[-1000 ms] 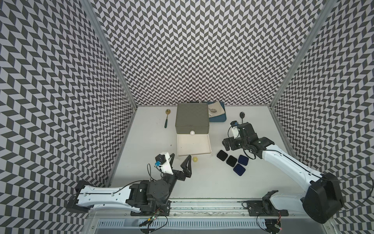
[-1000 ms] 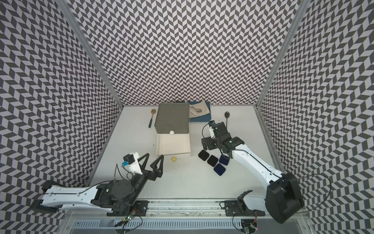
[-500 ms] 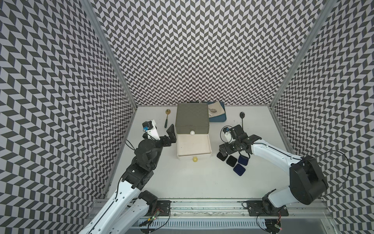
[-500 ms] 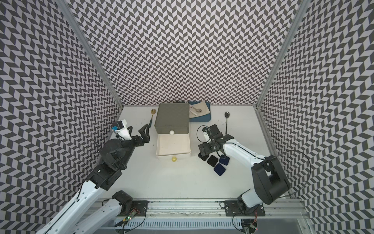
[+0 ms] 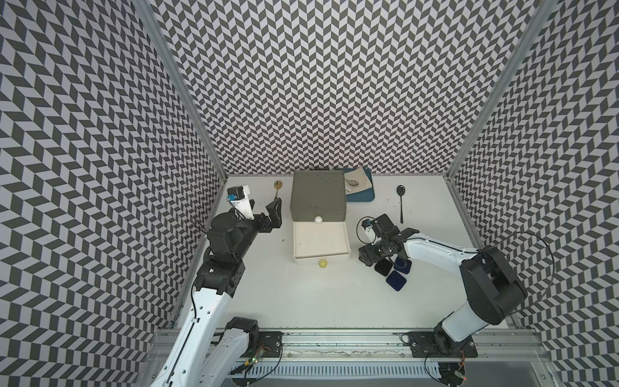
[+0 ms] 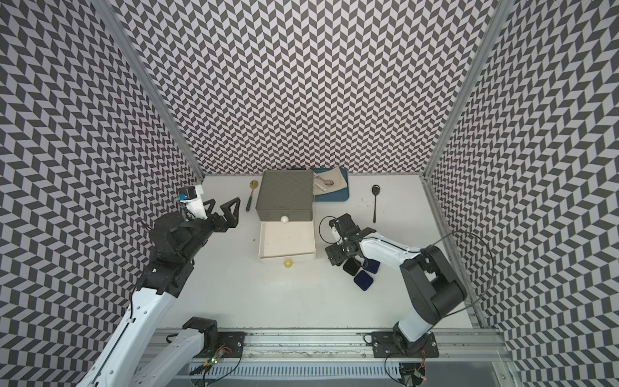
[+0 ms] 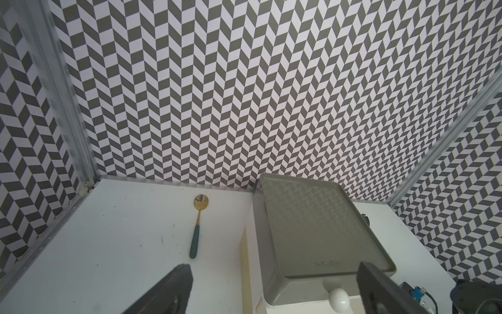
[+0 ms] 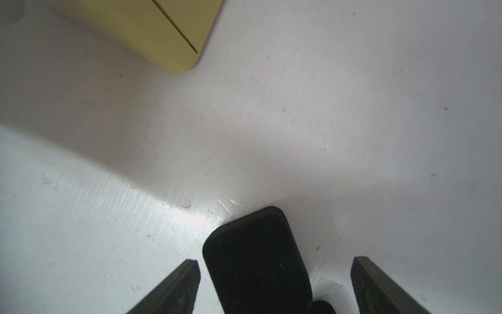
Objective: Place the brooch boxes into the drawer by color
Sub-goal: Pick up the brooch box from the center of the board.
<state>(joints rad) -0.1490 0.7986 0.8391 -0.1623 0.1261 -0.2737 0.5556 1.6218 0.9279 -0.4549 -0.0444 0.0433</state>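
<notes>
The drawer (image 5: 318,194) stands at the back, grey on top, with its yellow bottom tier (image 5: 321,244) pulled out and empty. Its grey lid (image 7: 312,225) shows low in the left wrist view. To its right lie a black brooch box (image 5: 383,267) and two dark blue ones (image 5: 396,280) (image 5: 402,263). My right gripper (image 5: 366,259) is low over another black box (image 8: 255,261), open, with a fingertip (image 8: 193,265) on each side and gaps to the box. My left gripper (image 6: 222,201) hangs open and empty left of the drawer.
A gold spoon with a green handle (image 5: 277,189) lies left of the drawer unit. A black spoon (image 5: 401,201) lies at the back right. Behind the unit is a blue tray (image 5: 360,199) with a cloth and a spoon. Patterned walls close three sides.
My left arm has swung up from the front edge to beside the drawer. My right gripper has come down around the black box, and its jaws have narrowed slightly.
</notes>
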